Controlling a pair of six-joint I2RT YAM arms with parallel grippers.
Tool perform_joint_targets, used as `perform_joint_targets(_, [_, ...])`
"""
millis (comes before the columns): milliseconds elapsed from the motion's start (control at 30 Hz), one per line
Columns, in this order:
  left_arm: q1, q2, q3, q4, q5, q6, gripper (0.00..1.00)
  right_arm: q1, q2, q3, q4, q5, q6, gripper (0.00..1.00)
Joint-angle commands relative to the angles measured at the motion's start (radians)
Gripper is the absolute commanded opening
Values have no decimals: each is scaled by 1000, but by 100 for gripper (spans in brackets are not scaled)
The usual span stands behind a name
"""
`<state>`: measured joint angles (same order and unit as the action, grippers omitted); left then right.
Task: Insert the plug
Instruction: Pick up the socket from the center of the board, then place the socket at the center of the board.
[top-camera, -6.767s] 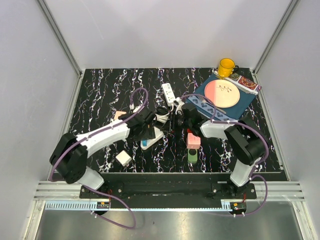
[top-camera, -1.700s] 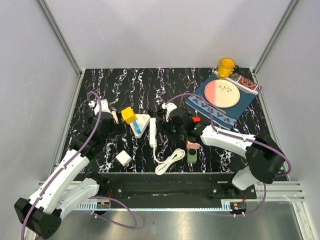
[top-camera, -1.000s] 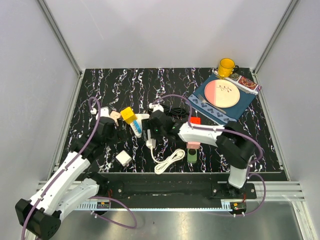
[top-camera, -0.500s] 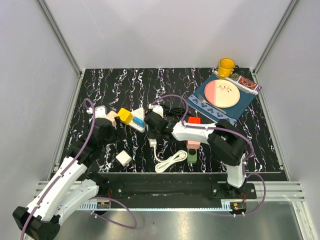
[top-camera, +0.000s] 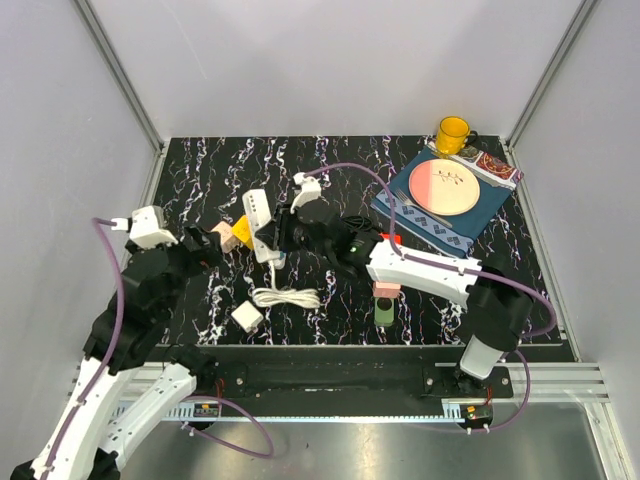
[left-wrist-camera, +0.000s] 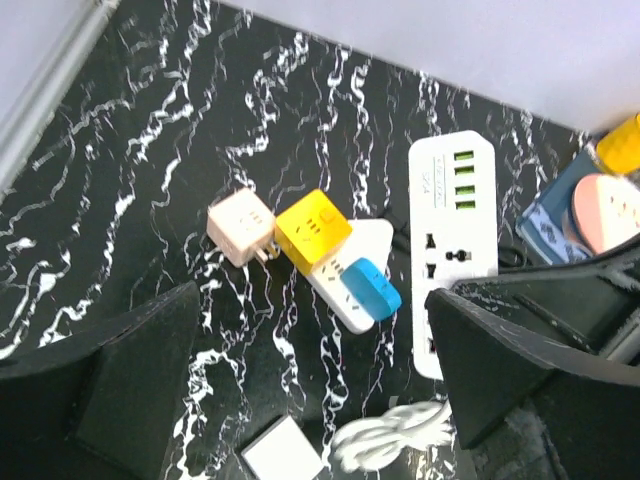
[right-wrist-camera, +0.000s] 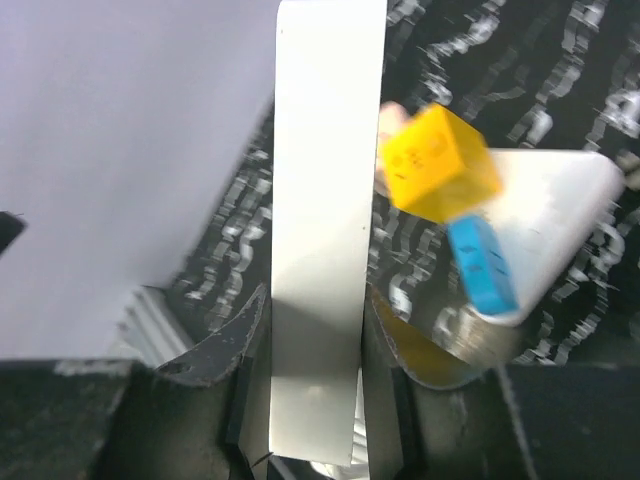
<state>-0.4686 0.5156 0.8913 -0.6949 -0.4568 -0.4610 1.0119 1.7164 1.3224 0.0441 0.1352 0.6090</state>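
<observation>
Black marble-look tabletop (top-camera: 200, 170), grey walls round it. R gripper (right-wrist-camera: 312, 335) clamped on one end of long white power strip (right-wrist-camera: 325, 200); rest of the strip sticks out past the fingers. Just beside strip: yellow cube adapter (left-wrist-camera: 312, 225) & blue plug (left-wrist-camera: 368, 286), both on white triangular socket block (left-wrist-camera: 372, 243). Peach square plug (left-wrist-camera: 240, 227) just left of yellow cube. White coiled cord (top-camera: 285, 297) on table near strip's gripped end. L gripper (left-wrist-camera: 320, 385) jaws spread wide, nothing btwn, over table's left side.

A black desk (top-camera: 200, 180) veined with white fills the middle. Plain pale grey walls (top-camera: 330, 60) enclose it at 9, 12 and 3 o'clock, with aluminium posts (top-camera: 121, 78) at the far corners. The light is soft and even.
</observation>
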Motion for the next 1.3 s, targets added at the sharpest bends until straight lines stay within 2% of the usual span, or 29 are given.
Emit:
perform_joint_targets(0, [5,-17,63,23,-74,64,99,11,-87,-124,408,-45,115,0])
perform_joint_targets(133, [4,-11,41,38,-43,74,99,7,-130,-373,523,84,191,0])
perform_joint_targets(333, [5,17,-43,93,65,74,99,-48,-129,-707,689,141,348,0])
perform_joint_targets(533, [5,61,-89,140,176,85,99,-56,-110,-851,748,136,400,0])
perform_joint_targets(667, [5,89,-109,158,191,78,99,-59,-129,-870,670,149,405,13])
perform_joint_targets(767, [5,118,-114,158,184,59,99,-73,-132,-870,623,135,423,28])
perform_joint_targets(800, [5,124,-114,153,182,50,99,-75,-135,-868,608,138,432,38])
perform_joint_targets(900, [5,153,-111,146,175,33,99,-76,-164,-850,495,171,445,55])
perform_joint_targets(1100, [4,162,-118,140,139,7,99,-76,-244,-822,295,207,411,66])
perform_joint_targets(1267, [5,190,-115,115,102,-10,99,-75,-304,-751,154,193,309,86])
